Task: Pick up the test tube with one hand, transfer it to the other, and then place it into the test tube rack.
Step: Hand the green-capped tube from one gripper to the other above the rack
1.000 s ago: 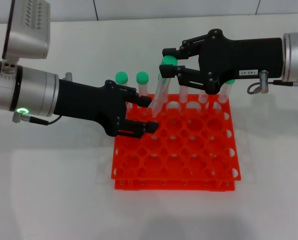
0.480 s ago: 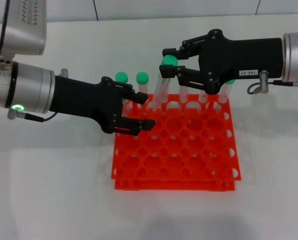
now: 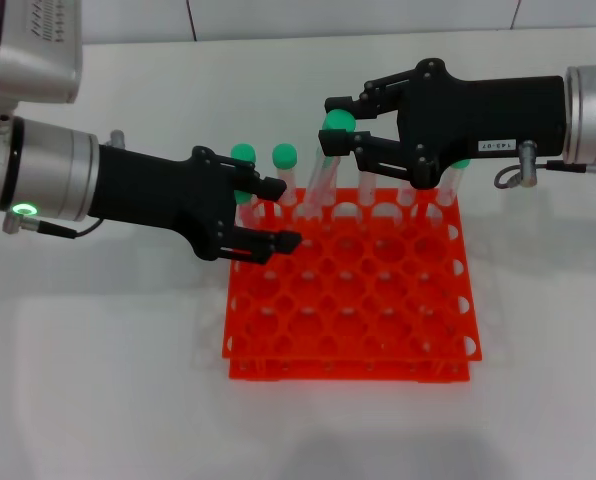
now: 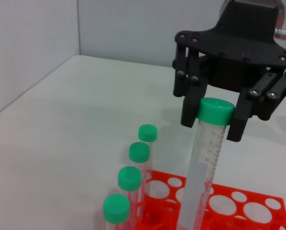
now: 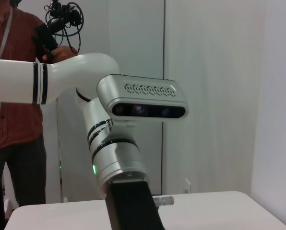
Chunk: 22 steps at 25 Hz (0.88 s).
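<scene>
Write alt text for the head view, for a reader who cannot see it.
The right gripper grips the green-capped test tube by its top, its lower end at the back rows of the orange test tube rack. The left gripper hovers open over the rack's back left corner, holding nothing. Other capped tubes stand in the back row.

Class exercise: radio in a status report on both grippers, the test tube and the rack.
Right gripper shut on test tube, over rack back row. Left gripper open, empty, at rack's left. Capped tubes stand nearby.

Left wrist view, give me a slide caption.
Right tool grips the green-capped test tube above the orange rack, beside four capped tubes.
</scene>
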Motion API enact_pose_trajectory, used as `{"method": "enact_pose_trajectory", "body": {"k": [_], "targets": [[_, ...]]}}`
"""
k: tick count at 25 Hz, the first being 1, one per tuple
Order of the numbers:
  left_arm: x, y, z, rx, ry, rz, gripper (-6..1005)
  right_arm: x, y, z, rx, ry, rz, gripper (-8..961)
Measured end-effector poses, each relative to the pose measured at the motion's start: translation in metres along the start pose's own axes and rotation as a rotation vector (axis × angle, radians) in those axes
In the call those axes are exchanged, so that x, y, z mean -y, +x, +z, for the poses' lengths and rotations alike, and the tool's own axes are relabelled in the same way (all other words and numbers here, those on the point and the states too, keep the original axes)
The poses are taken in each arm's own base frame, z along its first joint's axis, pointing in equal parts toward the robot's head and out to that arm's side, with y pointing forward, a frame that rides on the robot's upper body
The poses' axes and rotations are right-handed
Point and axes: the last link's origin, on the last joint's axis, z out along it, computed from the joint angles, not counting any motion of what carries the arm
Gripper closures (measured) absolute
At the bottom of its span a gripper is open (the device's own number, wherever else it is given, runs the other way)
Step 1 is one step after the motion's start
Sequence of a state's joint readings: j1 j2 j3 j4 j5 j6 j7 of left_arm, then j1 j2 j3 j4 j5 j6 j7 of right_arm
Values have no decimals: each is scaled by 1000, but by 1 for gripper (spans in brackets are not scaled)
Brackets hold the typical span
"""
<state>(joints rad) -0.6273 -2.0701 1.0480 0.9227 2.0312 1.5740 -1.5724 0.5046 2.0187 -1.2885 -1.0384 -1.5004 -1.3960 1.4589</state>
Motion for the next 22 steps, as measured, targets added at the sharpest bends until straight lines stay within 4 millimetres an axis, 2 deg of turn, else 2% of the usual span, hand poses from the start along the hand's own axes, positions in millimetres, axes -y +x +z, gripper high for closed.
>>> {"method": "enact_pose_trajectory", "body": {"k": [22], "targets": [[-1,10,-24,29,79,24,352,1,1,0,-1,9,3,684]]}}
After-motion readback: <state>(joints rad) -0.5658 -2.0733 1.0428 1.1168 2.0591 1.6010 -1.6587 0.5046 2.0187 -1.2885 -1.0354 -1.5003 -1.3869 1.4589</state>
